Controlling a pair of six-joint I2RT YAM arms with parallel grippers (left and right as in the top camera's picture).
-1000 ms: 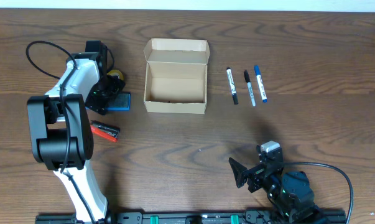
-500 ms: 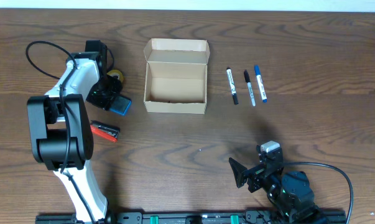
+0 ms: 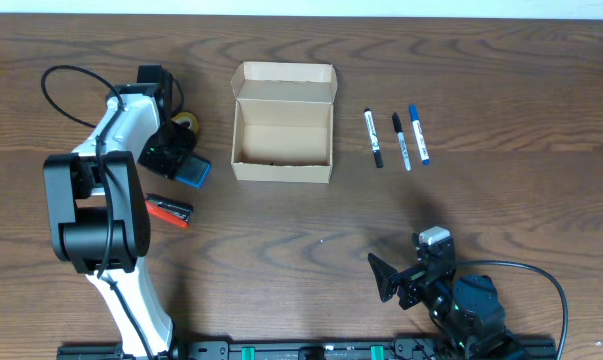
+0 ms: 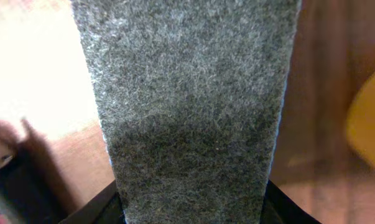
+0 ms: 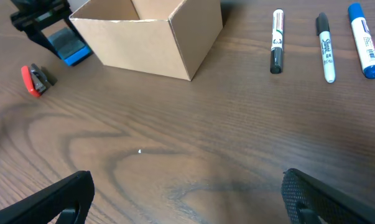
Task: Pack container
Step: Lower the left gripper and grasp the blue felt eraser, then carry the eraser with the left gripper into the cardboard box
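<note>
Box [image 3: 282, 125] upright, lid open, at 9 o'clock of three pens [image 3: 397, 137]. Left gripper [image 3: 177, 157] at 9 o'clock of box, clamped on eraser [image 3: 194, 171]. Right gripper [image 5: 187, 190] at 5 o'clock of box, jaws wide, empty.

- Overhead: evenly and brightly lit, sharp throughout; soft shadow beside the left arm [image 3: 116, 130] on the table [image 3: 281, 220].
- Left wrist: filled by grey felt eraser [image 4: 187, 93], fibres sharp; blown-out glare upper left; background blurred.
- Right wrist: clear, faint sheen on wood; bottom corners dark, soft.
</note>
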